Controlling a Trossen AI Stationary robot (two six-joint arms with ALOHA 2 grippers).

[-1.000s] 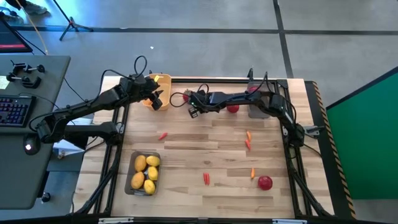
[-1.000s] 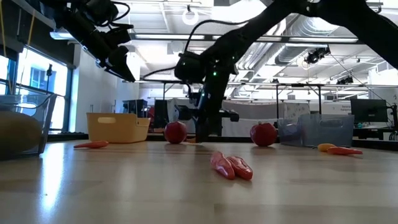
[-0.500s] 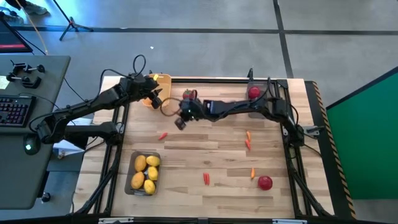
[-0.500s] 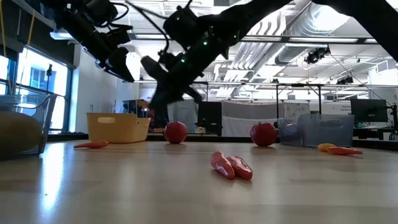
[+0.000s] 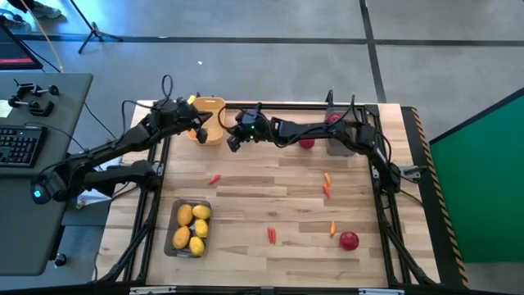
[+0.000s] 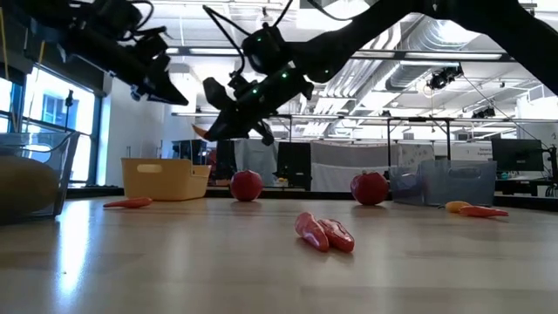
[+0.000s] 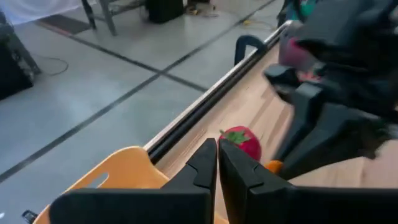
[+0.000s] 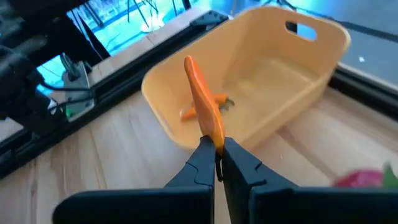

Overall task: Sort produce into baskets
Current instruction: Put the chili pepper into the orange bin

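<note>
The left arm reaches along the table's far edge, its left gripper (image 5: 199, 124) raised over the yellow-orange basket (image 5: 211, 131) with fingers pressed together on nothing. Just right of it, the right arm stretches leftward across the far side, its right gripper (image 8: 216, 151) clamped on a carrot (image 8: 204, 107) held above the table beside that basket, where another carrot piece (image 8: 211, 103) lies.
</note>
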